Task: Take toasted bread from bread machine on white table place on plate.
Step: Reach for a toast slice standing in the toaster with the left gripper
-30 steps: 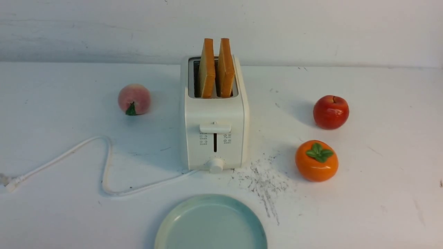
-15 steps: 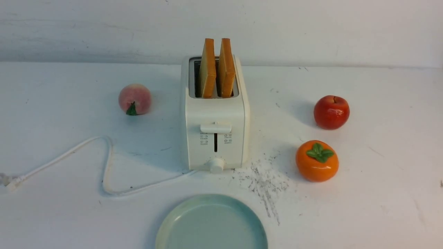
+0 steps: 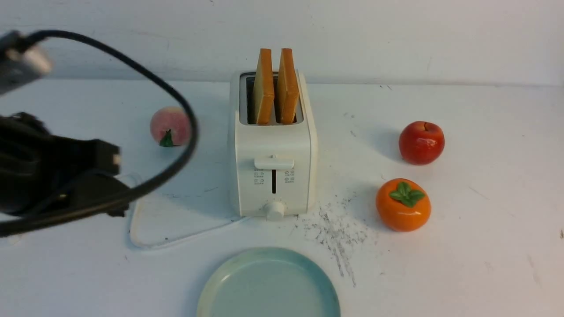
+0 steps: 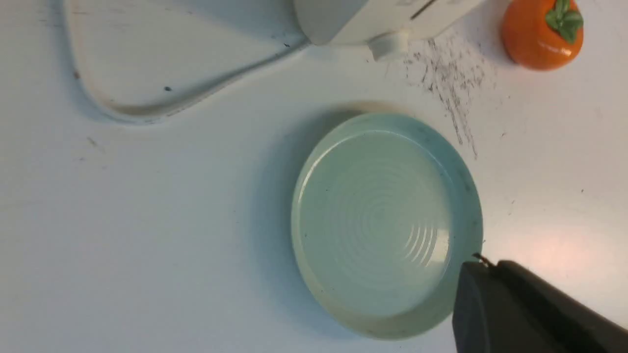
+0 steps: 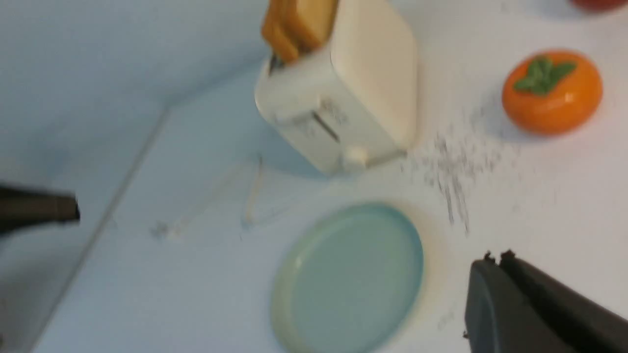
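Golden toast (image 3: 263,92) stood in the toaster (image 3: 273,141), at twelve o'clock from the bare plate (image 3: 269,286). Left gripper (image 4: 490,264) and right gripper (image 5: 498,260) were pinched together, holding nothing. No slice had been delivered; lifting and placing remained.

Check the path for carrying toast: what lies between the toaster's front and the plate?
Only bare white table, in the front view.

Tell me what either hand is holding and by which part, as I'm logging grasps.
Nothing is held: the left hand and right hand are both closed on nothing, and both toast slices stand in the toaster.
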